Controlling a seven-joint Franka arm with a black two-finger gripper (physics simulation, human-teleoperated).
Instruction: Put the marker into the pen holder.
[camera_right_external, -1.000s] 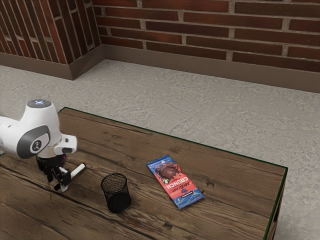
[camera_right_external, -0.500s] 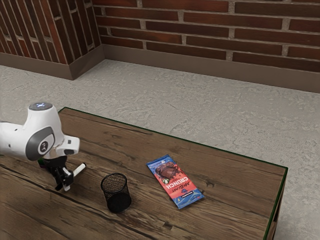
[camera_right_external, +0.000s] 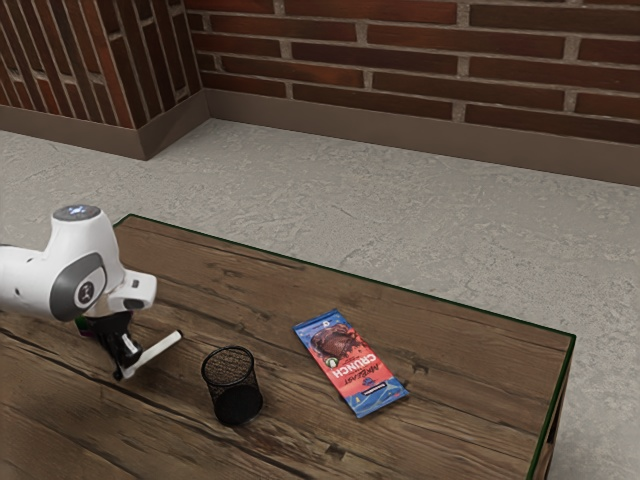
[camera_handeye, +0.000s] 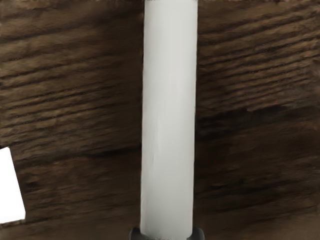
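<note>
White marker sits pinched by the claw, closed to the marker's width.

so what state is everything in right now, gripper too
marker, outside the pen holder, at the gripper
pen holder, standing upright on the table, marker not in it
snack bar, lying flat on the table, printed side up
gripper, at one end of the marker, closed on it
</note>
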